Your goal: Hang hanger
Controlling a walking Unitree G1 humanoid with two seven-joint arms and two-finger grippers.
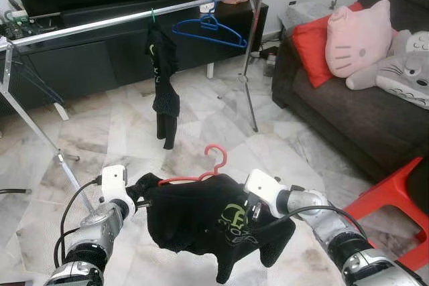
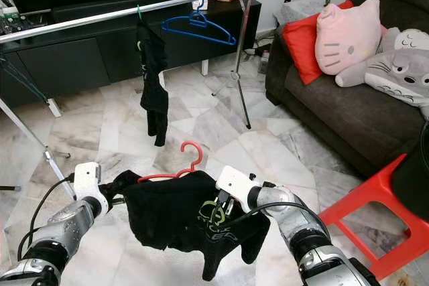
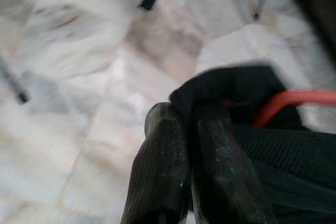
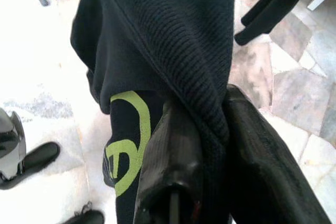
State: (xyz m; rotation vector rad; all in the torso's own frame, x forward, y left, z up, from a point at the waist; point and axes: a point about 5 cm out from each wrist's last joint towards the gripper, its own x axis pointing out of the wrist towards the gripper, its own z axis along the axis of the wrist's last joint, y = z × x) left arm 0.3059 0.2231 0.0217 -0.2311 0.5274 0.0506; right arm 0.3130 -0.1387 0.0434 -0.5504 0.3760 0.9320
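**Marble floor, rail ahead: partly loaded hanger held low between both arms**

Marble floor (image 1: 201, 108) of a living room; sofa (image 1: 348, 118) with cushions at 2 o'clock, dark TV cabinet (image 1: 100, 58) along the far wall.

Left gripper (image 1: 139, 200): fingers clenched on the left shoulder of the black garment (image 1: 201, 222), red hanger arm emerging just beside the fingertips in the left wrist view. Right gripper (image 1: 253, 210): clamped on a fold of the same garment near its green logo; knit cloth is wedged between the two fingers in the right wrist view.

Red hanger (image 1: 213, 162) sits only partly inside the garment, long axis running left-right between the grippers, hook upright and pointing toward 12 o'clock.

Outward: silver rail (image 1: 134, 17) lies at 12 o'clock, higher and well apart from the hook, sloping across the view. It already carries a hung black garment (image 1: 163, 78) and an empty blue hanger (image 1: 208, 30).

Judgement: next move needs the left shoulder worked fully onto the hanger, before a raise and forward reach to lift the hook over the rail; both arms look about equally near.
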